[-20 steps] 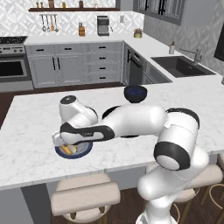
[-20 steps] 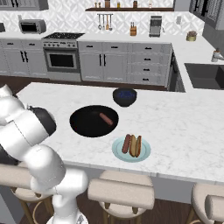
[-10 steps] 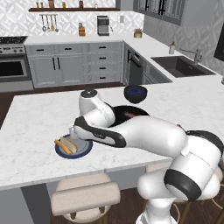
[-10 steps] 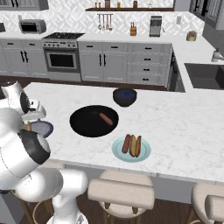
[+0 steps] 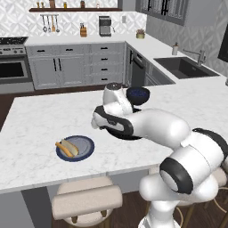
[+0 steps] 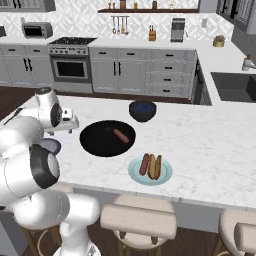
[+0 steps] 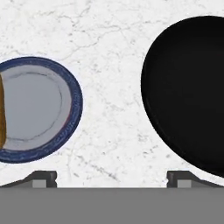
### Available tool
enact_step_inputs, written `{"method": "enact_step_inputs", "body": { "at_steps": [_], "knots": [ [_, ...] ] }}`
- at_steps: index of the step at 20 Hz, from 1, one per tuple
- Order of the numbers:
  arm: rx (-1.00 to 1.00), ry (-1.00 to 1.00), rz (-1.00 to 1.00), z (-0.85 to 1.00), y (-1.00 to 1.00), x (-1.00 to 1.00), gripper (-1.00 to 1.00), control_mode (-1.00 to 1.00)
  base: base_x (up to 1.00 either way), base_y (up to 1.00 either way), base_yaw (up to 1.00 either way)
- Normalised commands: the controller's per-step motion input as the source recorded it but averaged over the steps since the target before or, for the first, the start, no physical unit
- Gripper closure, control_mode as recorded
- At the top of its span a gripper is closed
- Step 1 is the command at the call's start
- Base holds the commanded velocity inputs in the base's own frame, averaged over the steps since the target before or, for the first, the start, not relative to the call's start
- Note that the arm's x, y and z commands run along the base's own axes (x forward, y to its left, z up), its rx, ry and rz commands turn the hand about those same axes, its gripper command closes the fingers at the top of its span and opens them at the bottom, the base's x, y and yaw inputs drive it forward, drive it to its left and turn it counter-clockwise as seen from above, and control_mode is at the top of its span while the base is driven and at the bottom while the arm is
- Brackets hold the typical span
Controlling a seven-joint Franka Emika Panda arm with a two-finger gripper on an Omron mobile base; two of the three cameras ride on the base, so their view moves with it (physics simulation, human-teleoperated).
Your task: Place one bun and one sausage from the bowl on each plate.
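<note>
Now I am hovering the two-finger gripper [image 7: 112, 177], jaws spread wide and empty, over marble just beside the wide shallow black bowl [image 6: 107, 138]. Inside that bowl one reddish-brown sausage [image 6: 120, 135] is lying; it looks light, smooth and liable to roll, so I am planning to pinch it across its middle.

Veined white marble counter [image 7: 113, 52], matt black bowl [image 7: 192, 92], glossy navy plate [image 7: 48, 109]
</note>
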Motion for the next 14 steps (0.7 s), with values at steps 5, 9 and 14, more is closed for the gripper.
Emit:
{"method": "enact_step_inputs", "body": {
  "at_steps": [5,9,14],
  "knots": [
    [0.00,0.02,0.01,-0.04,-0.74,0.87,-1.00,-1.00,0.00,0.00,0.00],
    [0.00,0.05,0.00,-0.10,-0.80,0.87,-1.00,-1.00,0.00,0.00,0.00],
    [-0.04,0.17,0.00,-0.03,-0.53,0.59,-1.00,-1.00,0.00,0.00,0.00]
  ]
}}
